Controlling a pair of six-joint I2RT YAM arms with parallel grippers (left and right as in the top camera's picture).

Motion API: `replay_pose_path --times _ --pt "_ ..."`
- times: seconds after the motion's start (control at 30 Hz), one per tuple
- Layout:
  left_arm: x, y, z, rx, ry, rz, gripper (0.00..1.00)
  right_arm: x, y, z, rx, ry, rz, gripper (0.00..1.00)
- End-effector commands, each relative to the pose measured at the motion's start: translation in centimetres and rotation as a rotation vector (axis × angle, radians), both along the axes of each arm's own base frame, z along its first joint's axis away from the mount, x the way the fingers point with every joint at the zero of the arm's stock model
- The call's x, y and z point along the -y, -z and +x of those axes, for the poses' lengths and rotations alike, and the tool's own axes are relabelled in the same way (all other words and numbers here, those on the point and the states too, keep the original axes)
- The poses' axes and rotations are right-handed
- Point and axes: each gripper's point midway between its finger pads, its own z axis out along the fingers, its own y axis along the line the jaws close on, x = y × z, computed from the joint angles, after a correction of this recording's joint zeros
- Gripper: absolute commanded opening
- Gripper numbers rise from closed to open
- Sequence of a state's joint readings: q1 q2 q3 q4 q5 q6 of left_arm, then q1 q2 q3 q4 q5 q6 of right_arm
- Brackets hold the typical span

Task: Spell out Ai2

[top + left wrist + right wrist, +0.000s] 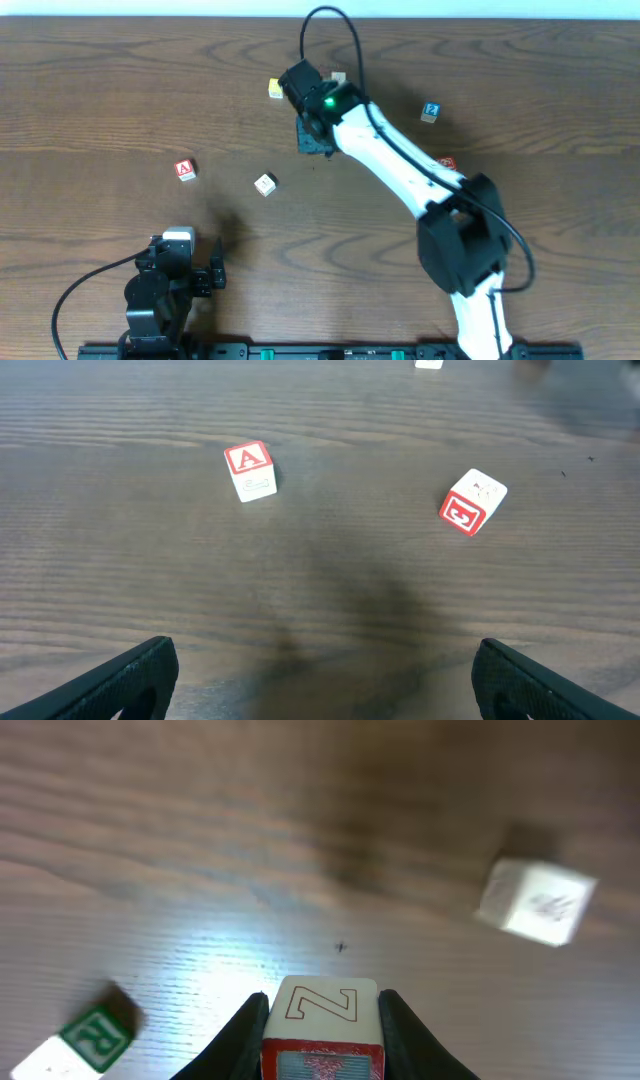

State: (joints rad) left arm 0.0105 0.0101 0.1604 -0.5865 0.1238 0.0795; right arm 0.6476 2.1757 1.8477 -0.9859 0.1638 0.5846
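Note:
The A cube (185, 170) lies at the left; in the left wrist view (249, 469) it is well ahead of my open, empty left gripper (325, 680), which sits near the front edge (207, 276). The blue 2 cube (430, 112) lies at the back right. My right gripper (315, 138) is shut on a white cube (322, 1020) with a red outlined Z on top. Its red-framed front face shows only the top of a red letter, perhaps an I, cut by the frame edge. The gripper's point in the right wrist view (320, 999) lies on that cube.
A white cube with a different red symbol (264, 184) lies mid-table, also seen in the left wrist view (472, 502). A yellow cube (275, 89) and a pale cube (338, 77) lie at the back. A red-marked cube (446, 162) peeks out beside the right arm. A green-marked cube (95, 1038) is near the right gripper.

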Motion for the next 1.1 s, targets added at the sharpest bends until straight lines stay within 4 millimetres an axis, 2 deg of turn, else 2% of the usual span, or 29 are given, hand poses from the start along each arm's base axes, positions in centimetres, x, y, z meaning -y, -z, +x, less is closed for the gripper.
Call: replay_pose_path --times 0.0,0.17,0.33,0.73,1.07 --pt "-0.1 0.2 0.0 0.0 0.003 0.009 0.95 -1.3 0.0 -0.1 -0.023 0.067 0.068 0.01" --pt "-0.1 0.2 0.0 0.0 0.002 0.01 0.95 -1.2 1.0 -0.1 -0.038 0.104 0.065 0.01" --pt "-0.1 0.2 0.0 0.0 0.002 0.01 0.95 -0.1 2.6 -0.8 -0.071 0.119 0.039 0.01" --pt "-0.1 0.2 0.0 0.0 0.002 0.01 0.95 1.8 5.7 -0.7 -0.097 0.158 0.051 0.01" --pt "-0.1 0.2 0.0 0.0 0.002 0.01 0.95 1.9 6.0 0.4 -0.038 0.164 0.05 0.01"
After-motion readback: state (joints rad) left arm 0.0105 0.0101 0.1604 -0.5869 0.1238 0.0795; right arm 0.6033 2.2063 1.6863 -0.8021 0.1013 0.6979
